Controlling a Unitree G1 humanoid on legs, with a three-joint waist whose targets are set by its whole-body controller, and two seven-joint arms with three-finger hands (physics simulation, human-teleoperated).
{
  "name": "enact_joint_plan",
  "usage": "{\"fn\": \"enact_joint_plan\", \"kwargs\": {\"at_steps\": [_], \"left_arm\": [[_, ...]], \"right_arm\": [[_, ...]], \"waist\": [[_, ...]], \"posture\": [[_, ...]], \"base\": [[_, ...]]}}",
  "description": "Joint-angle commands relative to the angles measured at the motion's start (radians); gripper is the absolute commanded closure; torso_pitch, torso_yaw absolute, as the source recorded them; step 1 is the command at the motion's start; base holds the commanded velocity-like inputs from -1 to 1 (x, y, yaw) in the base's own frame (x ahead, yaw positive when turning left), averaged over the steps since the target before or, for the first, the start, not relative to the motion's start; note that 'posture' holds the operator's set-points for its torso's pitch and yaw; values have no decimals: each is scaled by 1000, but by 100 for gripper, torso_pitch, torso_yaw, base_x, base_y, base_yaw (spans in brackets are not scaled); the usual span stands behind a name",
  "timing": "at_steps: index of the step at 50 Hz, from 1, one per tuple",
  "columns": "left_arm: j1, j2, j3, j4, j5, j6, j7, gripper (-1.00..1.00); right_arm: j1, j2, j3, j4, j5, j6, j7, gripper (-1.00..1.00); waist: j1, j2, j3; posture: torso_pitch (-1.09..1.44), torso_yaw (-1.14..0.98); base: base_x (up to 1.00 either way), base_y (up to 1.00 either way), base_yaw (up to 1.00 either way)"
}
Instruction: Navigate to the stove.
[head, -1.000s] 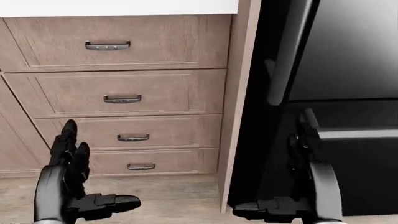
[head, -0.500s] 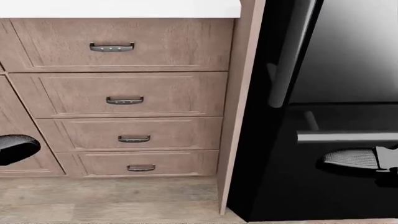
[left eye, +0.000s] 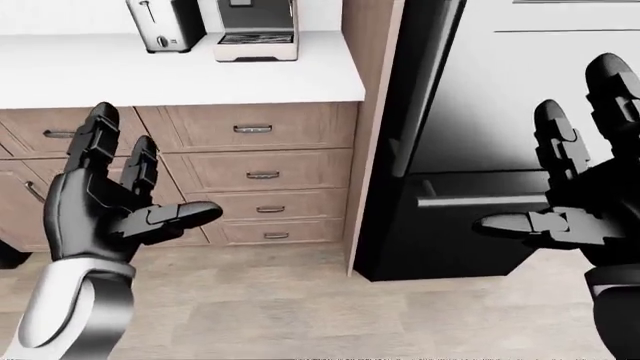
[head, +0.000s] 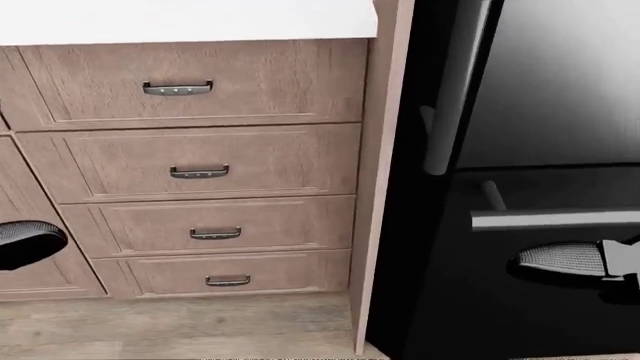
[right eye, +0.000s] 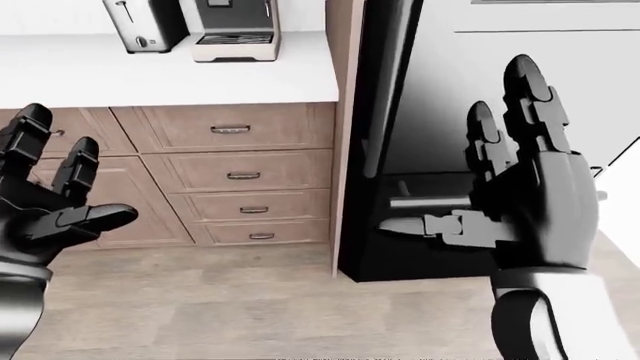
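No stove in any view. A black fridge (left eye: 500, 150) fills the right side, with a stack of closed drawers (left eye: 255, 176) left of it. Toaster (left eye: 163, 24) and coffee maker (left eye: 256, 28) sit upper left. Left hand (left eye: 105, 206) and right hand (right eye: 525, 202) are both spread, holding nothing.

Toaster (left eye: 164, 25), coffee machine (left eye: 256, 30) on counter (left eye: 180, 75); fridge (left eye: 500, 135) right.

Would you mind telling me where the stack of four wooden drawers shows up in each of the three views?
Left-eye view: drawer stack, centre, under the white counter.
Right-eye view: left of centre, between the raised hands.
Head view: fills the left and middle, seen closer.
Shared landmark: the upright wooden panel dividing the drawers from the black appliance on their right.
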Motion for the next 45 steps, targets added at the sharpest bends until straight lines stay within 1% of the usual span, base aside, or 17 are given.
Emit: {"fn": "enact_joint_plan", "kwargs": {"at_steps": [1, 6, 9, 11, 14, 18, 19, 23, 28, 30, 31, 32, 33, 40, 42, 44, 45], "left_arm": [[-18, 10, -5, -23, 4, -35, -10, -100], [-23, 6, -10, -20, 8, -30, -12, -100], [-28, 9, -7, -23, 1, -23, -8, -100], [-23, 7, -10, -22, 6, -26, -11, -100], [-19, 3, -14, -21, 16, -30, -21, -100], [-15, -1, -7, -26, 13, -30, -22, -100], [-16, -1, -7, -22, 15, -33, -24, -100], [-9, -5, -16, -20, 33, -41, -33, -100], [-10, -7, -13, -26, 39, -35, -32, -100], [-8, -9, -20, -20, 67, -51, -39, -100], [-8, -10, -19, -23, 68, -46, -43, -100], [-10, -13, -17, -20, 68, -46, -46, -100], [-10, -14, -17, -21, 67, -43, -47, -100], [-10, -23, -23, -23, 85, -39, -60, -100], [-12, -24, -24, -25, 85, -36, -59, -100], [-14, -25, -24, -24, 85, -35, -59, -100], [-14, -25, -25, -22, 88, -38, -62, -100]], "right_arm": [[-16, -8, -16, -12, -9, -21, 4, -100], [-22, 5, -21, -12, -19, -6, 14, -100], [-33, 5, -24, -12, -8, 3, 8, -100], [-34, 7, -24, -12, -7, 3, 8, -100], [-31, 11, -19, -12, -17, 0, 13, -100], [-21, 0, -20, -12, 3, -12, -3, -100], [-18, 9, -16, -12, -7, -14, 3, -100], [-18, 25, -22, -12, -22, -5, 19, -100], [-15, 20, -25, -12, -12, -6, 10, -100], [-10, 34, -26, -12, -31, -5, 26, -100], [-10, 37, -28, -12, -34, -4, 29, -100], [-11, 40, -29, -12, -36, -1, 32, -100], [-12, 39, -31, -12, -32, 0, 30, -100], [-9, 44, -35, -12, -33, 0, 34, -100], [-13, 50, -40, -12, -35, 8, 38, -100], [-15, 46, -41, -12, -29, 9, 33, -100], [-15, 49, -38, -12, -33, 9, 34, -100]], "waist": [[1, -1, -15], [1, 27, -23], [2, 86, -25], [9, 51, -18], [8, 33, -15], [9, -36, -18], [0, -11, -15], [-1, -30, -28], [-3, 25, -9], [-6, 77, -23], [-2, 128, -38], [5, 83, -27], [4, 89, -22], [7, 20, -16], [6, -6, -13], [5, -56, -24], [-6, -25, -19]], "posture": [[0, 0], [0, 0], [0, 0], [0, 0], [0, 0], [0, 0], [0, 0], [0, 0], [0, 0], [0, 0], [0, 0], [0, 0], [0, 0], [0, 0], [0, 0], [0, 0], [0, 0]], "base": [[0, 9, 0], [0, 8, 0], [0, 10, 0], [0, 29, 0], [0, 29, 0], [0, 29, 0], [0, 30, 0], [0, 30, 0], [0, 29, 0], [0, 29, 0], [0, 30, 0], [0, 29, 0], [0, 30, 0], [0, 29, 0], [0, 30, 0], [0, 29, 0], [0, 30, 0]]}}
